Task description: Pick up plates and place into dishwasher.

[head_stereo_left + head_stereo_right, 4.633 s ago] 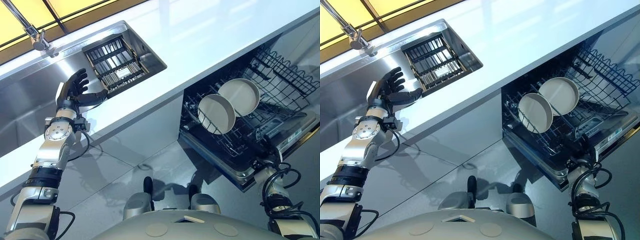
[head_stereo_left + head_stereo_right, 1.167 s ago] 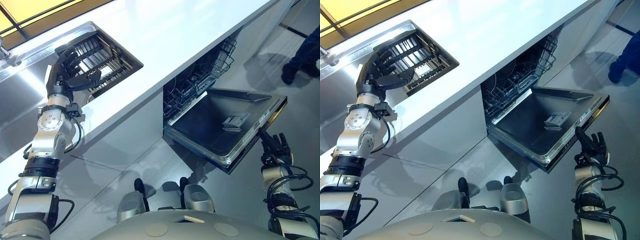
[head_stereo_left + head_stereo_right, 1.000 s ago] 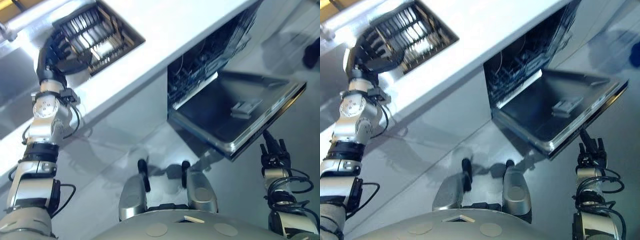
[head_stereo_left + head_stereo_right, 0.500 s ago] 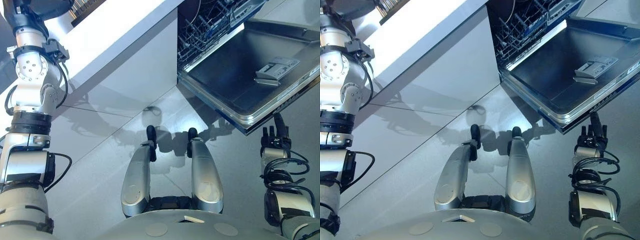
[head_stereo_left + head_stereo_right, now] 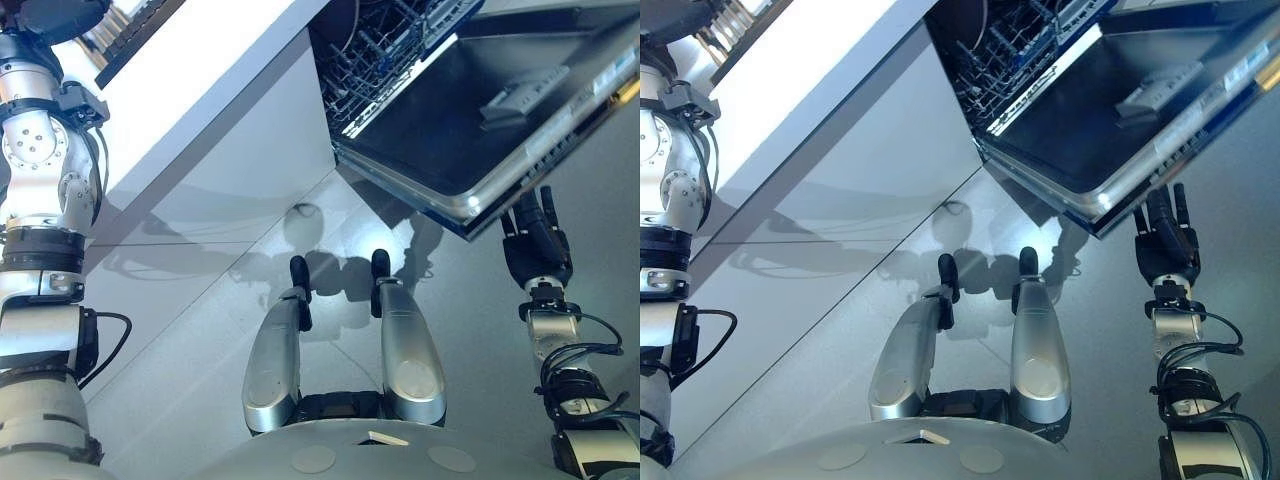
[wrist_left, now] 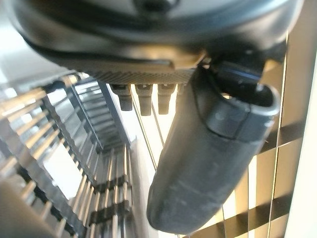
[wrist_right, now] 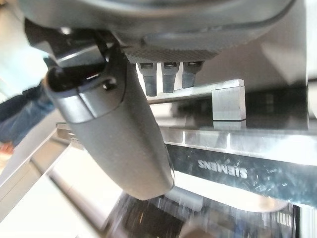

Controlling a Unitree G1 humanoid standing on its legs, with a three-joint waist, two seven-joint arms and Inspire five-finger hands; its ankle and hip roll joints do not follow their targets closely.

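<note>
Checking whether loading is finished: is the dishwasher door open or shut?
Open. The dishwasher door slopes outward, inner face showing, rack visible behind it; the right robot hand sits just below its front edge.

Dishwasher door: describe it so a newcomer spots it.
Follow the white counter to the rack-filled opening beneath it. The dishwasher door is the dark slab hinged out there, above the right hand; unlike the plain cabinet front beside it, it has a shiny metal rim.

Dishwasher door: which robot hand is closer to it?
Right. The right hand is just below the outer edge of the open dishwasher door. The left hand is far off, up by the sink rack.
</note>
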